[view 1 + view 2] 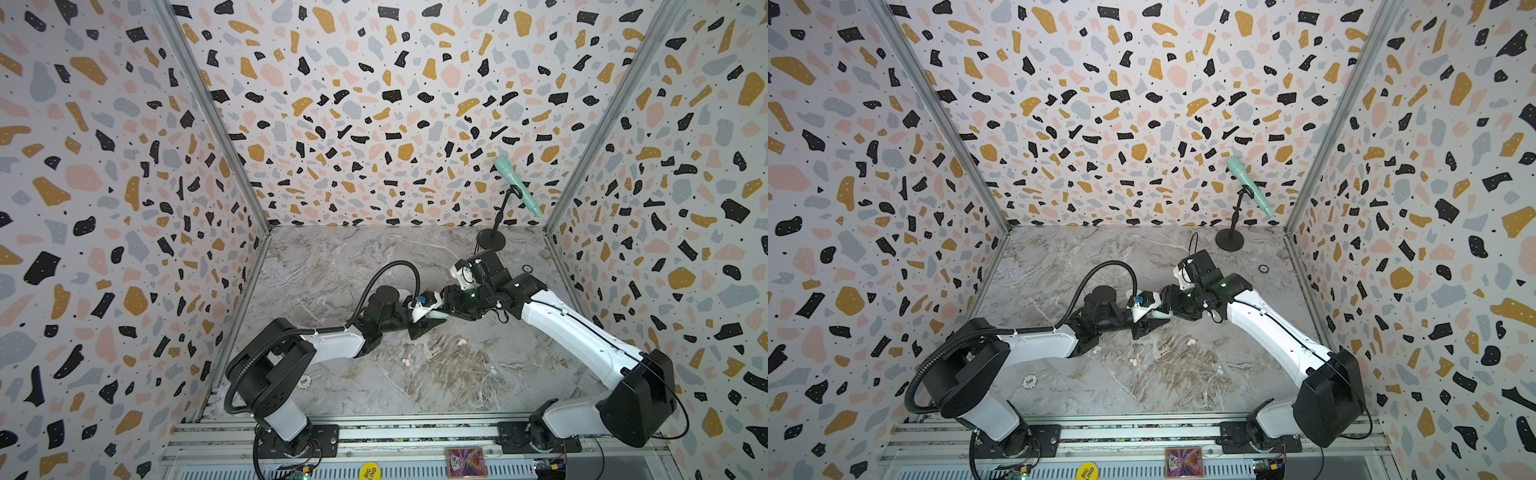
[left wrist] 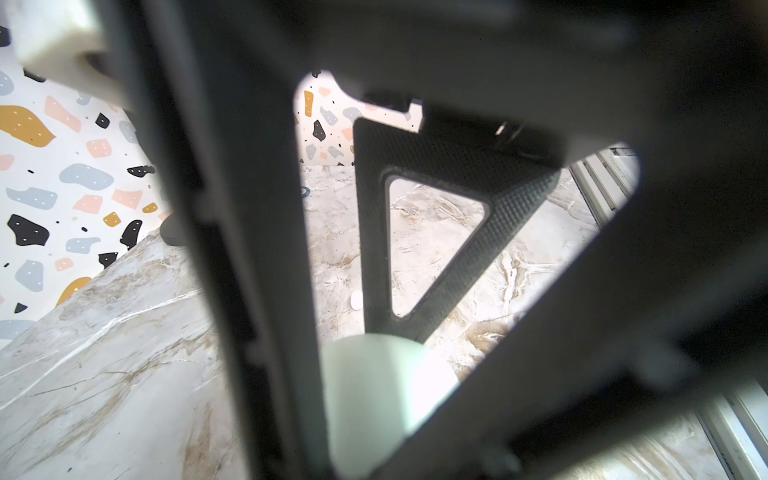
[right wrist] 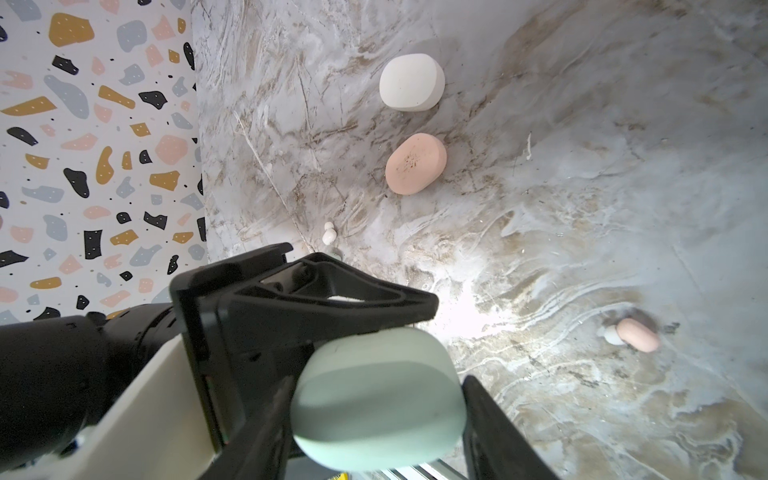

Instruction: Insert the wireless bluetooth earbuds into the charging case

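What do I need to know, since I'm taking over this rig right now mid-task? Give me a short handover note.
Right gripper: shut on the mint case, lid closed.
Left gripper: shut, its tip against the mint case's top; whether it pinches the lid is unclear.
Table: white case and pink case, both closed; loose white earbud, pink earbud, second pink earbud, mint earbud.
Done: no earbud visibly seated.
Left: probably open the mint case, then seat the earbuds in matching cases.
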